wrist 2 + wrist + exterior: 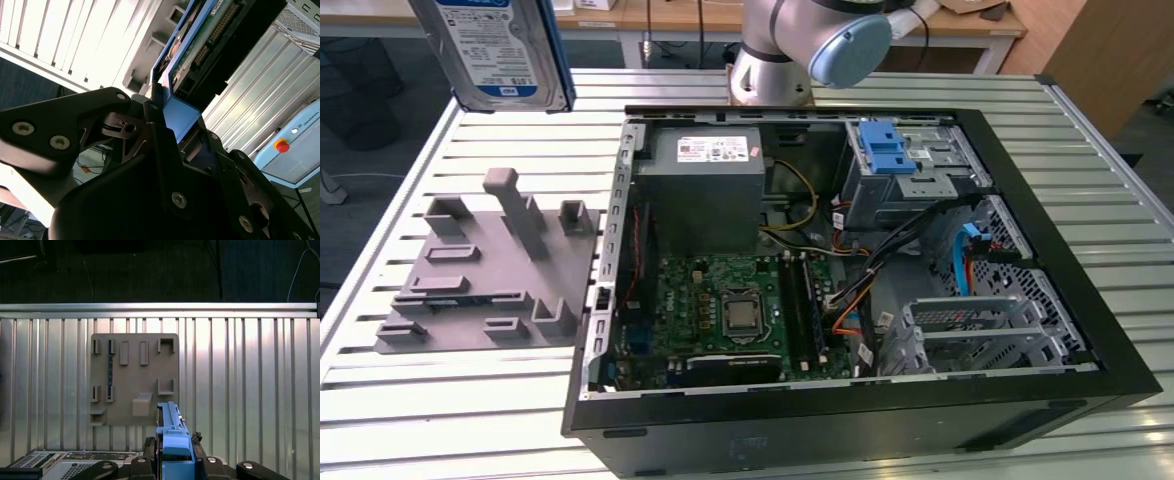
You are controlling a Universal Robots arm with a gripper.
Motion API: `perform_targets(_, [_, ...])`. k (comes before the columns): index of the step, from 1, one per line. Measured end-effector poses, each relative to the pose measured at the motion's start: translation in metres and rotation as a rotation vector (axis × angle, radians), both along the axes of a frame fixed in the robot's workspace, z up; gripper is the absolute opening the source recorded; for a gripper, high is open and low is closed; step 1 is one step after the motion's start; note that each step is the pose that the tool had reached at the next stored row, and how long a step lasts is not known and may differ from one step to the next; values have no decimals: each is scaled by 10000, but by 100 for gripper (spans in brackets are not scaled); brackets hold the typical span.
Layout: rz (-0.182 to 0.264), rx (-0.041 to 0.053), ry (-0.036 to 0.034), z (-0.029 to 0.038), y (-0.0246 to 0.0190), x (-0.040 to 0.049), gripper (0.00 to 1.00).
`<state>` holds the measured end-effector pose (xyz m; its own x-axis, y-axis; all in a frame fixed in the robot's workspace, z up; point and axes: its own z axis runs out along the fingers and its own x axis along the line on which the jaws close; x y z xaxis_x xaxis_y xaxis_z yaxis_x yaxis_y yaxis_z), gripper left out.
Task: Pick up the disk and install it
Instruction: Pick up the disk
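Observation:
The disk (494,50) hangs upright high over the far part of the table on the exterior view's left, its blue-and-white label facing the camera and blue rails along its edges. It is well above the grey holder plate (480,270). In the first wrist view the disk (170,427) appears edge-on, pointing down toward the holder plate (135,377). My gripper (172,457) is shut on the disk's blue rail end. In the second wrist view the gripper (167,125) clamps the blue carrier, and the disk's (200,45) underside with its connector extends beyond it.
An open black computer case (1067,260) lies on the slatted metal table (427,410). It holds a motherboard (734,310), a grey power supply (707,180), a drive cage with a blue latch (901,160) and another metal cage (987,330). The arm's base (774,60) stands behind the case.

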<state>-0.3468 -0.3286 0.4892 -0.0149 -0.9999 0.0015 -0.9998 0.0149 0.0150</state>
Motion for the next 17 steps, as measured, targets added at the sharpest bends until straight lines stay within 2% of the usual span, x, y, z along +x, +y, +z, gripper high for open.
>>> perform_targets(8, [1,0,1,0,0,25,37])
perform_targets(17, [-1,0,0,0,0,115,37])
